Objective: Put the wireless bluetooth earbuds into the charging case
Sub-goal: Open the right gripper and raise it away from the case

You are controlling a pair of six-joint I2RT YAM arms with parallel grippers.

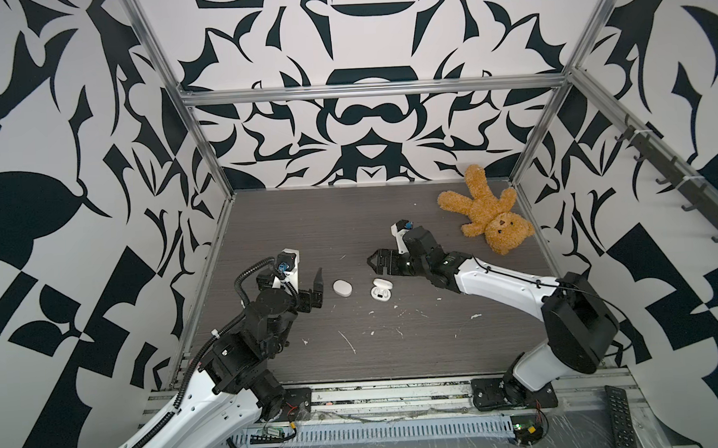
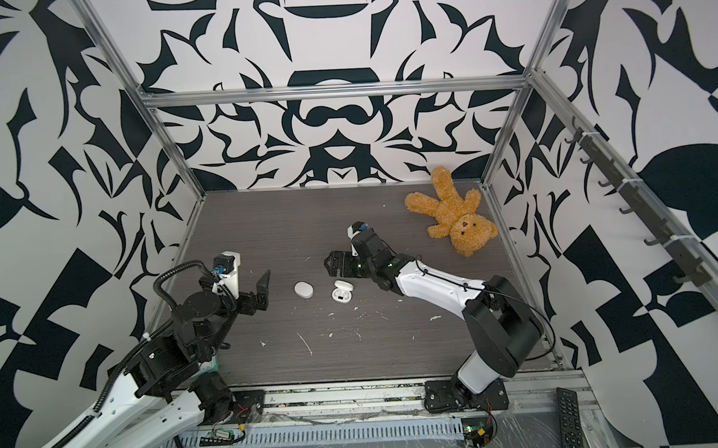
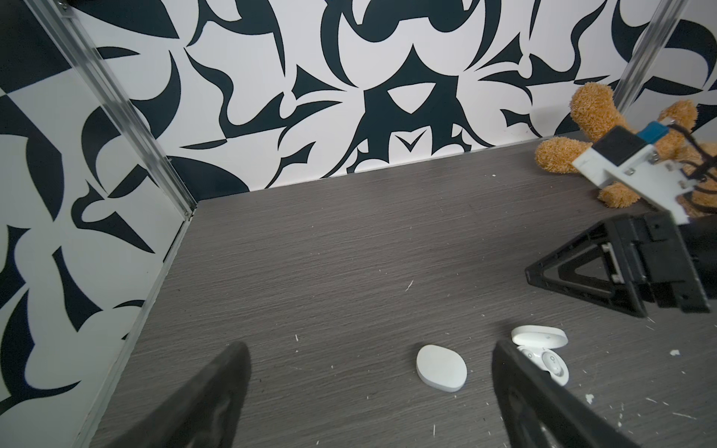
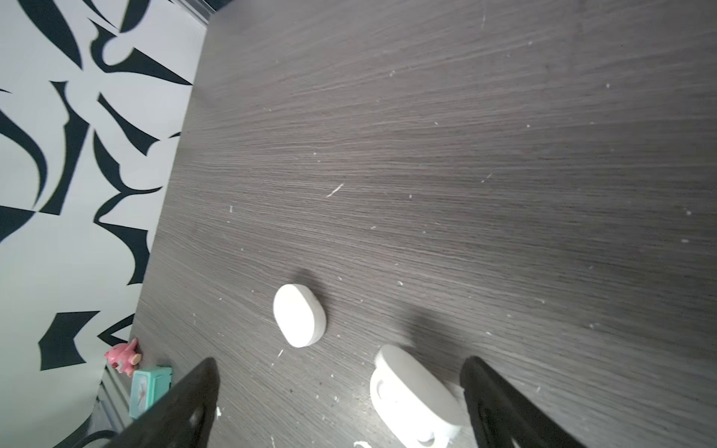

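Spread wide and gripping nothing, the left gripper (image 3: pixel 368 349) is hovering just short of the shut case (image 3: pixel 440 368), which is lying flat ahead of its fingers. Beside that, the charging case (image 3: pixel 543 357) is sitting with its lid up, close by the tips of the right gripper (image 1: pixel 376 262), whose jaws are likewise standing wide and empty. Two earbuds (image 3: pixel 551 358) seem to be resting in its wells, and I am finding no loose ones. I am judging them featherlight, glossy and slippery, best pinched gently across the fatter lobe. Beyond the right gripper a teddy bear (image 1: pixel 488 211) is sprawling on the dark woodgrain table (image 1: pixel 287 236), which is flecked with white debris, inside black-and-white patterned walls (image 1: pixel 365 129).
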